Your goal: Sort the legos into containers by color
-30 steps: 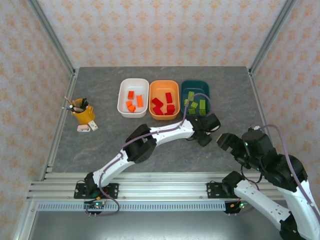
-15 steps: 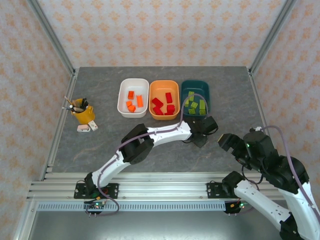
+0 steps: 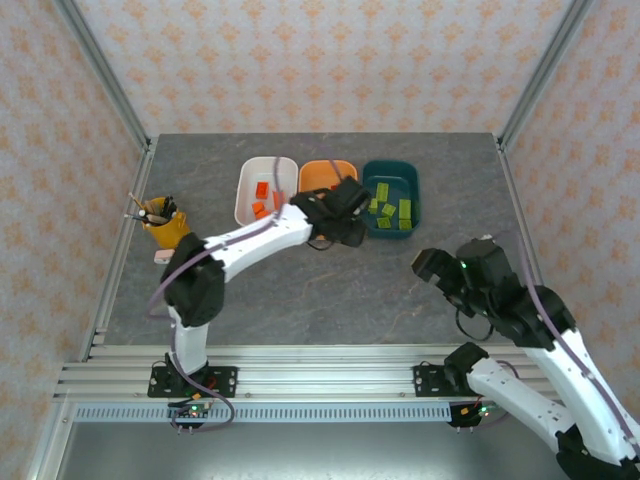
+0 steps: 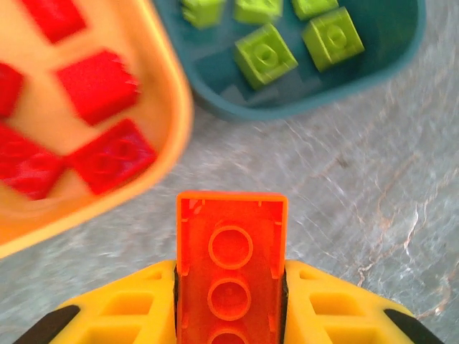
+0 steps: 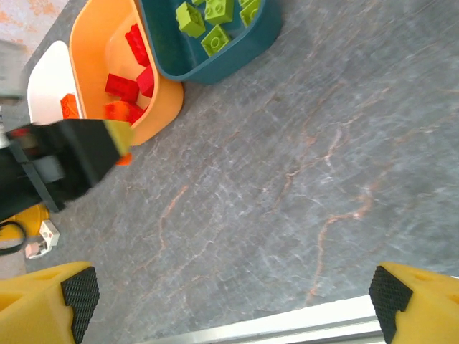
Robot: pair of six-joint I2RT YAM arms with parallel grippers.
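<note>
We see bare grey table (image 5: 301, 165) open in front of the tubs. Our left gripper (image 4: 229, 294) clamps an orange brick (image 4: 231, 244) between its fingers, just short of the orange tub (image 4: 179, 107) rim, near the teal tub (image 4: 301, 102). Our right gripper (image 5: 235, 297) gapes wide, empty.

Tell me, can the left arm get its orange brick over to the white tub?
Probably yes. The left pincer holds the orange brick at the orange tub's near edge, and the white tub sits right beside it, open on top, with nothing standing between.
</note>
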